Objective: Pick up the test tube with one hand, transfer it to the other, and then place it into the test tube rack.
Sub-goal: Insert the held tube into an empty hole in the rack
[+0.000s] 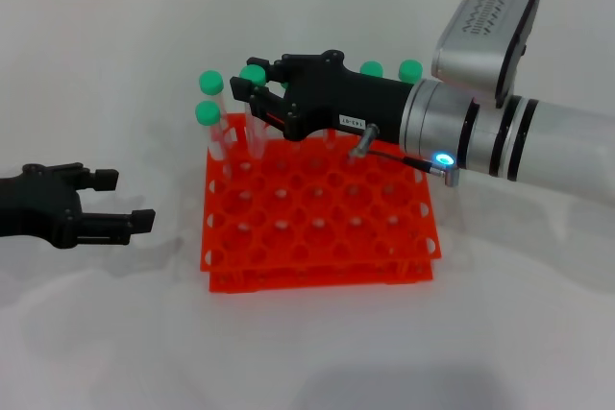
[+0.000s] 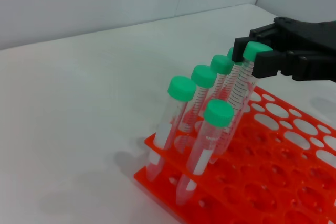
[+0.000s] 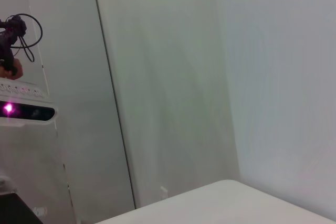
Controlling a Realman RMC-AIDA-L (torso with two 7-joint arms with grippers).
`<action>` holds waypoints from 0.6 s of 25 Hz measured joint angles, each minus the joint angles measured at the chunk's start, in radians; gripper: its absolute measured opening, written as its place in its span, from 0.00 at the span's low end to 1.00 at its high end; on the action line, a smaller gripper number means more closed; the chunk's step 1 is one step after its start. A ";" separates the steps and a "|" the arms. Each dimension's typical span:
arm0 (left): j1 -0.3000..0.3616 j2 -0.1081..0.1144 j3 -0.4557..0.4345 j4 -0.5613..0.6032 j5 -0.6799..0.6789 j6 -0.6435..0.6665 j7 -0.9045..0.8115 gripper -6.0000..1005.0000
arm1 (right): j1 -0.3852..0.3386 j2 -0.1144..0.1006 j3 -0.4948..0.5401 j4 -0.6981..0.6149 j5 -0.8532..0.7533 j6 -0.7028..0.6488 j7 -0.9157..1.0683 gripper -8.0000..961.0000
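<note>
The right gripper (image 1: 252,93) reaches across the far side of the orange rack (image 1: 317,228), its fingers closed on the green cap of the test tube (image 2: 240,85), which stands with its lower end in a hole of the rack's second row from the back. More green-capped tubes (image 2: 197,100) stand tilted in the holes beside it. The left gripper (image 1: 120,201) hovers open, well clear of the rack on its left. Everything rests on a plain white table (image 1: 115,333), backed by pale wall panels (image 3: 157,77).
</note>
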 joint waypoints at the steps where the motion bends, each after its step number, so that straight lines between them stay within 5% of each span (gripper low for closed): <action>1: 0.000 0.000 0.000 0.000 0.000 0.000 0.000 0.89 | 0.000 0.000 0.000 0.000 0.000 0.000 -0.001 0.29; 15: -0.002 0.000 0.003 0.000 -0.001 -0.004 0.001 0.89 | 0.001 0.008 0.004 0.013 -0.024 0.000 -0.004 0.29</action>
